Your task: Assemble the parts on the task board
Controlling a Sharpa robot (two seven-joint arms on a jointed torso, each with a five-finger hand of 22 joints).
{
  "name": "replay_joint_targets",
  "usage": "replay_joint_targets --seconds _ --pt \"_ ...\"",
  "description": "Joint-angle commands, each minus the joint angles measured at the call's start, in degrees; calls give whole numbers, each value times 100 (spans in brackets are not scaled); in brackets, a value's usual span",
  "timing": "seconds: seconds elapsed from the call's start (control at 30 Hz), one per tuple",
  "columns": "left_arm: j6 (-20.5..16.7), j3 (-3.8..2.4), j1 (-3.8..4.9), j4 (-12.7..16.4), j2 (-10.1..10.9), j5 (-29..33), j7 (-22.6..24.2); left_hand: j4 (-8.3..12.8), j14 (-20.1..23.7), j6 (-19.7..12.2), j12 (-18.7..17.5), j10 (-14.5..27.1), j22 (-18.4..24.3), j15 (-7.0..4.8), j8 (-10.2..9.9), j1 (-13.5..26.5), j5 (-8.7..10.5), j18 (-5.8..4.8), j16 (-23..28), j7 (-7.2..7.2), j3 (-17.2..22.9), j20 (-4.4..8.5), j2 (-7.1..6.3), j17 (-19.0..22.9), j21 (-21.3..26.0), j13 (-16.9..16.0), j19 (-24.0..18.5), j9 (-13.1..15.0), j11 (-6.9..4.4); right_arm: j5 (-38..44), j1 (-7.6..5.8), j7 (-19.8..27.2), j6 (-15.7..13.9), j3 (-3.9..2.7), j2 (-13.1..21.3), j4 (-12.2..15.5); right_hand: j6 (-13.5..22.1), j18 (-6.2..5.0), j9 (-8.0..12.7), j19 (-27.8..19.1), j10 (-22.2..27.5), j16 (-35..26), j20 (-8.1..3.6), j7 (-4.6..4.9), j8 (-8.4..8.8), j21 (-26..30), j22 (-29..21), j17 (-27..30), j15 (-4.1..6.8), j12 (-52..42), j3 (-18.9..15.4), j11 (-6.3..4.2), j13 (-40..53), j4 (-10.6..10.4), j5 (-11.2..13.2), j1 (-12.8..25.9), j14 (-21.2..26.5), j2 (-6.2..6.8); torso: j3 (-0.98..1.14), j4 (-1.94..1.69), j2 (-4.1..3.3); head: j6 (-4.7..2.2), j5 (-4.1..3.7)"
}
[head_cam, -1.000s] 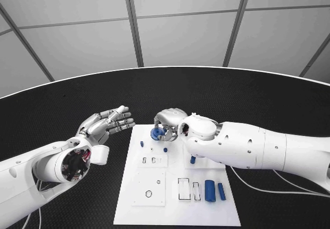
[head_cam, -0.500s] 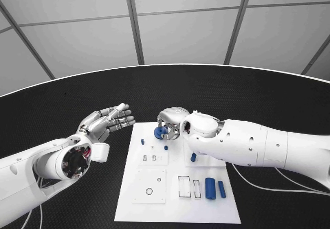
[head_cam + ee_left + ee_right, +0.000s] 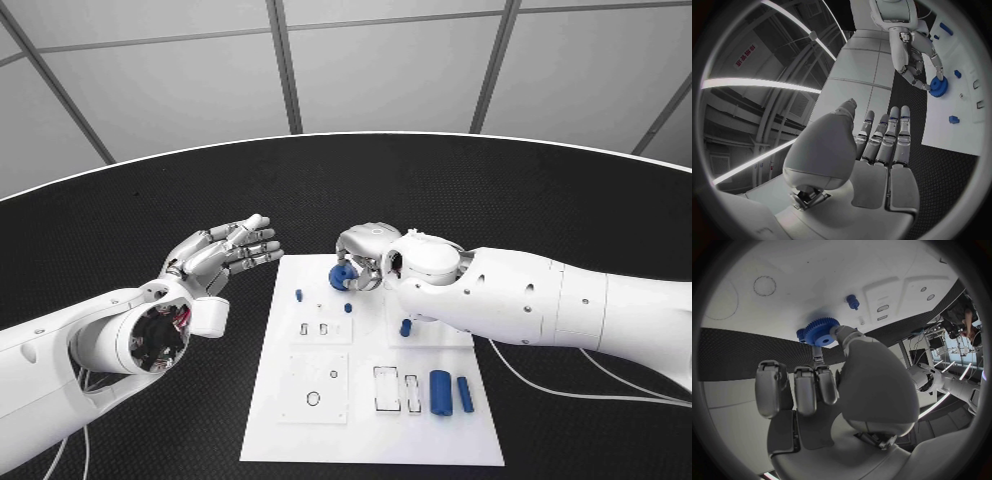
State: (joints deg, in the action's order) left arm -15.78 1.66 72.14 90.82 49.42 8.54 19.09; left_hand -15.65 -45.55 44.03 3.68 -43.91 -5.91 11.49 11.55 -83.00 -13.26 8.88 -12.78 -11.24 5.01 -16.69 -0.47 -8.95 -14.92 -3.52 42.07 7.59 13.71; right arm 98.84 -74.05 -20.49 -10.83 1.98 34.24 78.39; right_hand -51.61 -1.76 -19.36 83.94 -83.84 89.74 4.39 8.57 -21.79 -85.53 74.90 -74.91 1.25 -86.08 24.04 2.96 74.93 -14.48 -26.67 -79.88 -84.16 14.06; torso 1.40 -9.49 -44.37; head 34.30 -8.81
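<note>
Blue gear (image 3: 342,277): pinched in right hand (image 3: 368,258) fingertips, over the far edge of the white board (image 3: 296,430). Left hand (image 3: 221,254): holds nothing, fingers apart and extended, palm sideways, beside the board, well apart from the gear. Blue peg (image 3: 852,302): just in front of the gear, on the board.

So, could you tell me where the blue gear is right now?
In the head view, the blue gear sits at the task board's far edge, pinched in the right hand.
</note>
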Motion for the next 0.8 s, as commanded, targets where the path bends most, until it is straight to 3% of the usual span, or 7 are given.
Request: replay_joint_targets --seconds 0.03,0.37,0.47,0.6,0.8 --pt "1 0 0 1 2 0 -1 1 37 -19 -8 33 9 18 -36 -61 -11 12 27 -503 20 7 4 -4 -1 0 14 -5 19 0 0 10 34 1 -15 -29 -148 38 -14 398 -281 21 -26 -123 -1 -10 1019 -1496 44 -26 36 -35 1128 -3 26 12 -581 -45 -1 -5 -6 3 13" --pt "1 0 0 3 12 0 -16 1 37 -19 -8 33 9 18 -36 -61 -11 12 27 -503 20 7 4 -4 -1 0 14 -5 19 0 1 61 43 17 -50 -45 -153 38 -16 396 -280 18 -30 -124 14 -7 1018 -1489 49 -24 23 -35 1126 -9 129 87 -579 -16 5 -3 -14 38 30" --pt "1 0 0 1 13 0 -19 12 34 -33 -6 43 14 18 -43 -81 -8 11 34 -502 41 7 -3 -7 0 0 14 -9 19 -1 1 58 -3 24 -66 -73 -105 37 -7 394 -254 18 -27 -109 70 0 1014 -1490 41 4 2 -25 1100 -11 382 175 -579 14 1 -4 -10 47 33" --pt "1 0 0 2 16 -1 -21 12 34 -33 -6 43 14 18 -43 -81 -8 11 34 -502 41 7 -3 -7 0 0 14 -9 19 -1 2 58 -40 30 -75 -96 155 33 58 386 -180 19 22 -18 280 19 999 -1491 -30 81 -94 54 1027 -53 886 311 -580 57 1 -10 -11 54 36" --pt "4 0 0 4 20 -1 -29 12 34 -33 -6 43 14 18 -43 -81 -8 11 34 -502 41 7 -3 -7 0 0 14 -9 19 -1 2 45 -52 35 -81 -97 268 31 87 384 -134 20 57 12 393 26 995 -1494 -62 127 -159 85 984 -66 990 338 -580 49 4 -5 -9 69 43"
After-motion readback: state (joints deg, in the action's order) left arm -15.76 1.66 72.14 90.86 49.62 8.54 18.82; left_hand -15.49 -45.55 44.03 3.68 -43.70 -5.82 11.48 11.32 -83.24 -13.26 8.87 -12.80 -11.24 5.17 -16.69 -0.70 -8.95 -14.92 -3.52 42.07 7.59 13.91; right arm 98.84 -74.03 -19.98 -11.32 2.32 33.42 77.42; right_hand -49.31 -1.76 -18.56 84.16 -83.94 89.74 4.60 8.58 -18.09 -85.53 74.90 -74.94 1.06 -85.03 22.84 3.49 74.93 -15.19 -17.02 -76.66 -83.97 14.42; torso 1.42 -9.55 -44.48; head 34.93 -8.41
